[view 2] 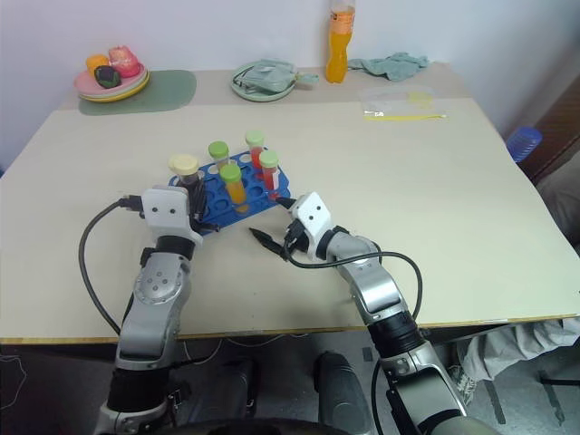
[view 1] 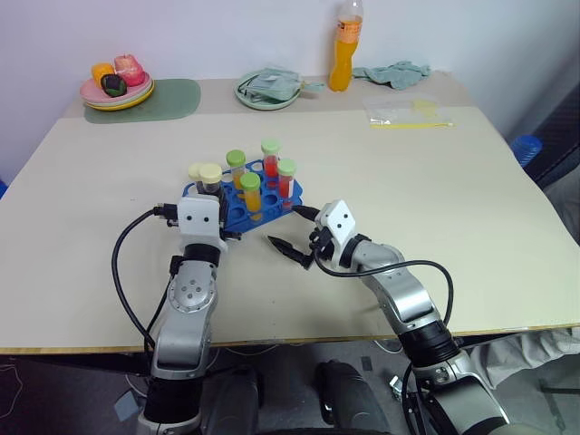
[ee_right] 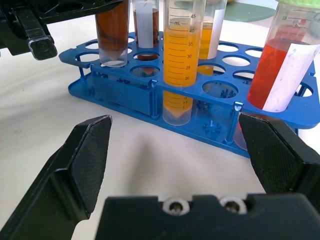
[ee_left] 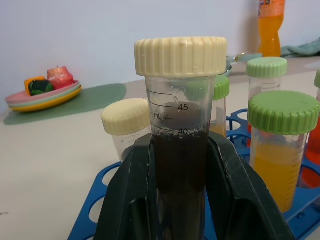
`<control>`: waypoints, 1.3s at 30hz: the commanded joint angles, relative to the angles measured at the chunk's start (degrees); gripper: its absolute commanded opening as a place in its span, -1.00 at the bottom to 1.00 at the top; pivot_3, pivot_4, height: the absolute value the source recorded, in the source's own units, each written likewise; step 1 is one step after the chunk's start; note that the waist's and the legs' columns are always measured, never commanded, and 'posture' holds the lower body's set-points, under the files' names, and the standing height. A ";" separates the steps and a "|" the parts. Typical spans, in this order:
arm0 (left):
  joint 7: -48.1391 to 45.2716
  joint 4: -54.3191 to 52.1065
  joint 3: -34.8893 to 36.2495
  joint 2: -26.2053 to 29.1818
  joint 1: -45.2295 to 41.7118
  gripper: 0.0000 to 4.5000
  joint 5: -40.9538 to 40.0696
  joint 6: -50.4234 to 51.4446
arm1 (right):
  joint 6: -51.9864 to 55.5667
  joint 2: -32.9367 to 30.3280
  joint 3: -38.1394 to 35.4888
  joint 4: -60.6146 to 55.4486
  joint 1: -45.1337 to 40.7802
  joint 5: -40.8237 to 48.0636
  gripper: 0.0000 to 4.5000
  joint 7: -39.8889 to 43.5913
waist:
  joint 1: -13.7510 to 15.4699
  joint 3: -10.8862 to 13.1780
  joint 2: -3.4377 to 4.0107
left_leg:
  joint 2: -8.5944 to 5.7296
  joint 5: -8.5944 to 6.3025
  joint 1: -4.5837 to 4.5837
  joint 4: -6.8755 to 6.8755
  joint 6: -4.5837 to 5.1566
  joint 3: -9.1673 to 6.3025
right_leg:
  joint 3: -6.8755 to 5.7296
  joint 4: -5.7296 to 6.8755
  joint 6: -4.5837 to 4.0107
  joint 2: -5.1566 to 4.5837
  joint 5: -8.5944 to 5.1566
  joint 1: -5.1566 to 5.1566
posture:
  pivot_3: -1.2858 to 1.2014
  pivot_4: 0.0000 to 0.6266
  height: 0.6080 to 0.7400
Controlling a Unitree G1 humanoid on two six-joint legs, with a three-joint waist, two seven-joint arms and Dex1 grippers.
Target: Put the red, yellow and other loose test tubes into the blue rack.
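Pretty plain room: big beige table [view 1: 453, 227] with a wood-edged front, pushed up against a pale lavender-white wall [view 1: 227, 36]. Light is soft and even. Off the table's right side there's dark floor [view 1: 566, 195] and a blue ribbed thing [view 1: 526, 148] down there.

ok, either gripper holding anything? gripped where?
Left gripper is shut on the brown tube, fingers clamping its body below the cream cap, its bottom at the rack. Right gripper is open, empty.
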 commanded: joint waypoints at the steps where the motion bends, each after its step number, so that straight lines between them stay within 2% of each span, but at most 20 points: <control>1: -0.63 -1.29 0.38 -0.64 0.55 -0.67 -1.45 0.94 | -0.20 0.52 0.14 -2.88 0.01 0.39 1.00 0.22 | -0.01 0.00 0.00 | 0.00 0.00 0.00 0.00 0.00 0.00 | 0.00 0.00 0.00 0.00 0.00 0.00 | 0.03 -0.52 1.00; 11: -0.87 -0.34 0.42 -0.56 0.48 -0.67 -1.45 0.32 | 0.08 0.96 0.84 -3.67 0.44 0.43 1.00 0.19 | -0.03 0.00 0.00 | 0.00 0.00 0.00 0.00 0.00 0.00 | 0.00 -0.01 0.00 0.00 0.00 0.00 | 0.03 -0.52 1.00; 18: -1.69 -2.34 1.31 -0.94 2.10 0.86 -3.62 -1.52 | 0.30 0.24 -0.64 -4.51 -0.28 1.63 1.00 0.70 | -0.04 0.00 0.00 | 0.00 0.00 0.00 0.00 0.00 0.00 | 0.00 0.00 0.00 0.00 0.00 0.00 | 0.03 -0.52 1.00; 24: -4.92 -11.05 5.78 1.32 7.83 0.86 -8.81 -1.67 | 3.37 -5.41 -4.16 -9.31 -0.72 6.68 1.00 6.93 | -0.02 0.00 0.00 | 0.00 0.00 -0.01 0.00 0.00 -0.01 | 0.00 -0.02 0.00 0.00 0.00 0.00 | 0.03 -0.52 1.00; 30: -12.30 -19.32 16.65 9.78 14.96 0.86 -18.50 3.80 | 5.34 -14.77 -10.06 -10.18 0.11 9.97 1.00 11.78 | -0.05 0.00 0.00 | 0.01 0.00 -0.01 -0.01 0.01 -0.01 | 0.00 -0.04 -0.01 0.00 -0.01 0.03 | 0.03 -0.52 1.00; 32: -17.25 -18.86 24.09 14.44 20.88 0.86 -23.20 6.01 | 6.36 -18.09 -14.33 -7.33 0.46 11.47 1.00 12.57 | -0.18 0.01 0.01 | 0.02 -0.01 0.01 -0.02 0.01 0.00 | 0.00 -0.05 -0.01 0.02 -0.02 0.04 | 0.03 -0.52 1.00; 34: -20.22 -17.52 28.15 17.48 25.69 0.86 -25.25 7.09 | 6.46 -20.96 -16.95 -4.45 0.96 12.38 1.00 14.03 | -0.21 0.01 0.01 | 0.04 -0.02 0.02 -0.04 0.03 0.03 | 0.00 -0.07 -0.02 0.02 -0.02 0.04 | 0.03 -0.52 1.00; 39: -21.72 -15.40 32.45 18.90 31.57 0.86 -25.16 4.85 | 2.64 -24.98 -18.47 3.35 0.69 10.81 1.00 16.90 | 0.06 0.01 0.00 | 0.03 -0.02 0.05 0.00 0.05 0.04 | -0.01 -0.21 -0.04 0.02 -0.05 0.19 | 0.03 -0.52 1.00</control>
